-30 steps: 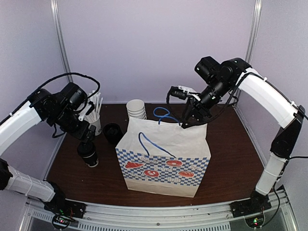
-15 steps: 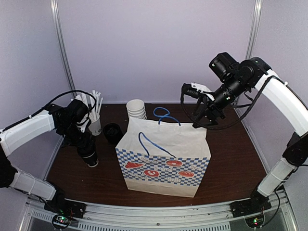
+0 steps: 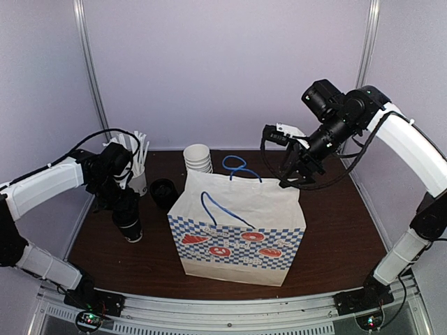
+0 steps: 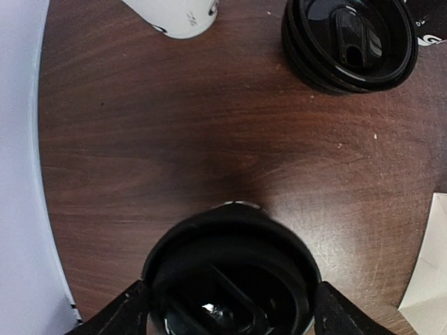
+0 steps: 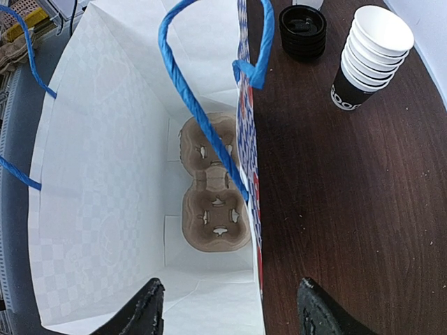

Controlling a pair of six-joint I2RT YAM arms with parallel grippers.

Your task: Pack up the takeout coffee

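Observation:
The takeout coffee (image 3: 130, 225), a cup under a black dome lid (image 4: 230, 276), stands upright on the dark wood table left of the bag. My left gripper (image 3: 126, 209) comes down over it, and in the left wrist view its fingers (image 4: 129, 310) press against both sides of the lid. The white paper bag (image 3: 237, 216) with a blue check band and blue handles stands open at the centre. My right gripper (image 3: 290, 178) hovers open above the bag's back right corner, its jaws astride the bag wall (image 5: 248, 160). A brown cardboard cup carrier (image 5: 213, 188) lies on the bag's floor.
A stack of lidless white cups (image 3: 198, 158) stands behind the bag. A stack of black lids (image 3: 163, 192) sits between the coffee and the bag. A white cup of white sticks (image 3: 137, 174) is at the back left, close to my left arm.
My left arm has sunk lower over the coffee and its jaws have drawn in onto the lid. My right arm has shifted slightly right, still over the bag's rim.

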